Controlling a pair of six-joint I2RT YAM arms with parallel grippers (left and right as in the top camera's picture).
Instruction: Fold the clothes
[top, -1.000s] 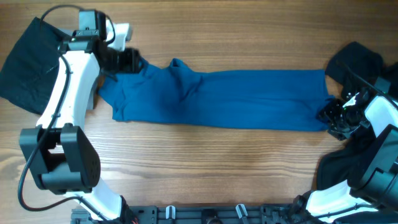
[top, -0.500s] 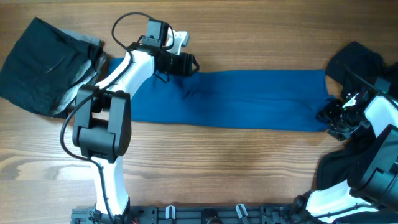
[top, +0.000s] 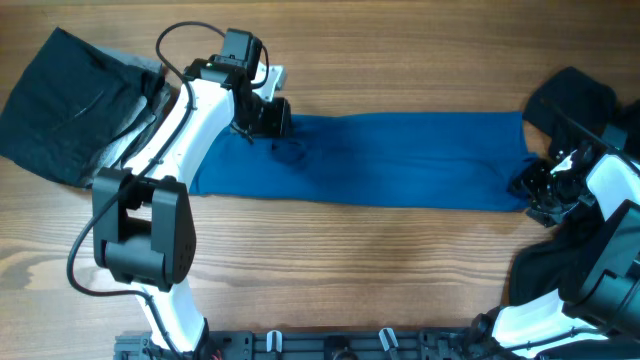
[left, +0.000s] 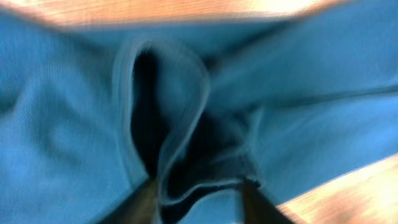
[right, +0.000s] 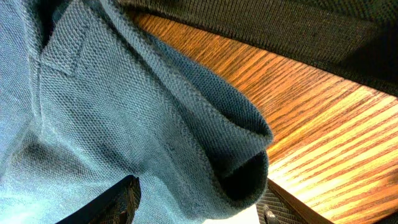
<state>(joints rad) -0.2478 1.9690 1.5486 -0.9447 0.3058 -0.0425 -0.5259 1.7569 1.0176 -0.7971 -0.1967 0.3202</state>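
Two claws: both open at the blue shirt (top: 400, 160).
Left claw (left: 199, 202): narrow, nothing held between its fingers, at the shirt's upper-left edge.
Right claw (right: 199, 208): open around the rolled hem at the shirt's right end.
Blue shirt: long flat band across the worktop (top: 350, 260), between the claws.
Black garment (top: 70, 100): far left.
Dark pile (top: 570, 100): far right.

Left tool (top: 280, 118), right tool (top: 521, 186), both open
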